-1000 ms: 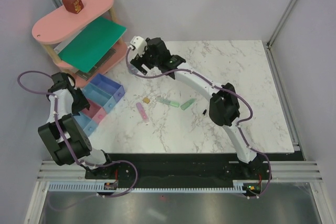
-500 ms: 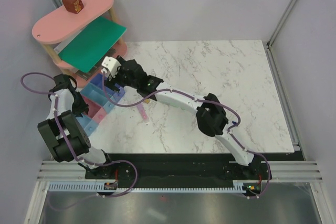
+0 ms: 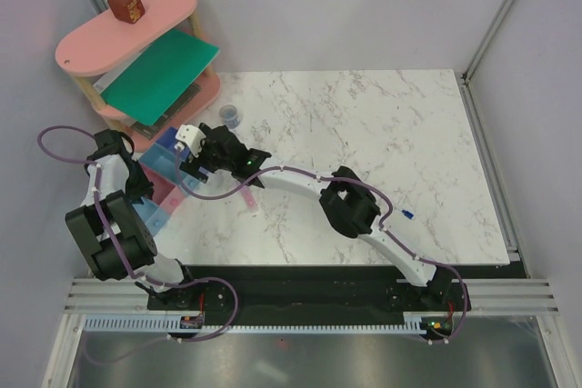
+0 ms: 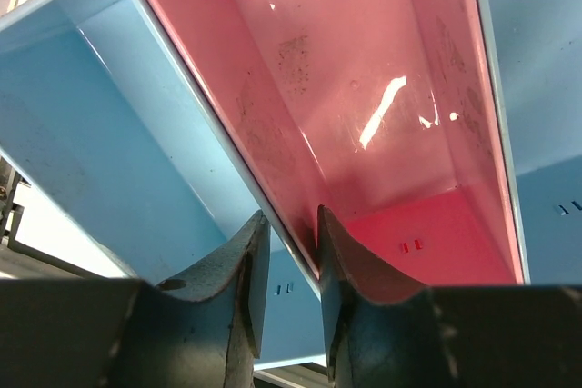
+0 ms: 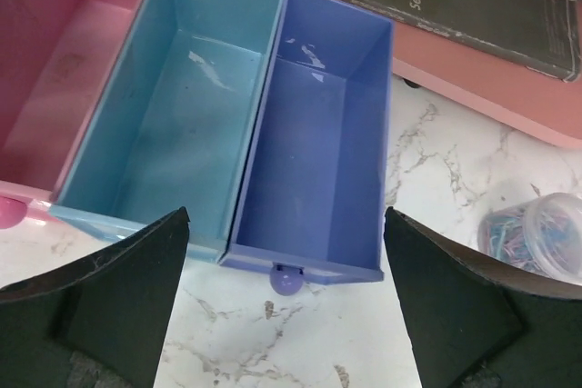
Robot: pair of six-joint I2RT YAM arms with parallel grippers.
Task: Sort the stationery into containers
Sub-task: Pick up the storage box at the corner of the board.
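Four open bins stand in a row at the left: light blue (image 3: pixel 150 214), pink (image 3: pixel 165 191), blue (image 5: pixel 173 106) and violet (image 5: pixel 318 134). All look empty inside. My right gripper (image 5: pixel 286 215) is open and empty, hovering over the front edge of the blue and violet bins; it also shows in the top view (image 3: pixel 193 159). My left gripper (image 4: pixel 293 224) is closing on the wall between the light blue bin (image 4: pixel 109 152) and the pink bin (image 4: pixel 364 88). A pink stick (image 3: pixel 245 195) and a blue-tipped pen (image 3: pixel 406 216) lie on the table. My right arm hides the other sticks.
A bluish round tub or roll (image 3: pixel 229 115) of coloured bits stands right of the bins, also in the right wrist view (image 5: pixel 536 233). The pink oval shelf (image 3: pixel 127 24) with a green sheet (image 3: pixel 164 65) and brown block (image 3: pixel 125 4) rises behind the bins.
My right arm has swung from the back middle of the table to the left and down over the bins, uncovering the round tub and hiding the green sticks. My left arm has barely moved.
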